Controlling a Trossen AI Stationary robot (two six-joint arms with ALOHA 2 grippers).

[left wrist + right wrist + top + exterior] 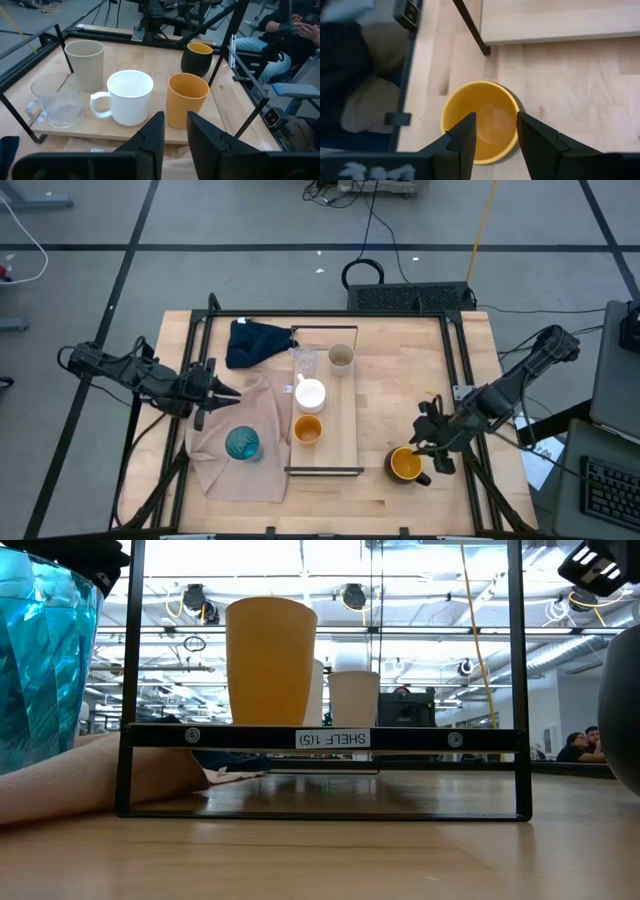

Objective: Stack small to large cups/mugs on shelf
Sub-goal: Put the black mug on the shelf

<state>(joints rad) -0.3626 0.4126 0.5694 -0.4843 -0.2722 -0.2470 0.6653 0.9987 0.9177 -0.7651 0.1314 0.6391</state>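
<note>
The shelf (pixel 345 442) lies mid-table and bears a beige-grey cup (pixel 341 357), a clear glass (pixel 305 364), a white mug (pixel 311 393) and a small orange cup (pixel 307 429), all upright. A teal tumbler (pixel 242 443) stands on the beige cloth (pixel 225 475) left of the shelf. The dark mug with an orange inside (pixel 405 465) stands on the table right of the shelf. My right gripper (pixel 496 125) hangs open above this mug's mouth (pixel 485 107), slanting down, apart from it. My left gripper (pixel 175 120) is open left of the shelf, pointing at the white mug (pixel 129 95).
A dark blue cloth (pixel 255 340) lies bunched at the shelf's far left corner. Black frame rails (pixel 462 360) run along the table's sides. The shelf's black end frame (pixel 320 738) stands at its near end. People sit in the room beyond (pixel 580 745).
</note>
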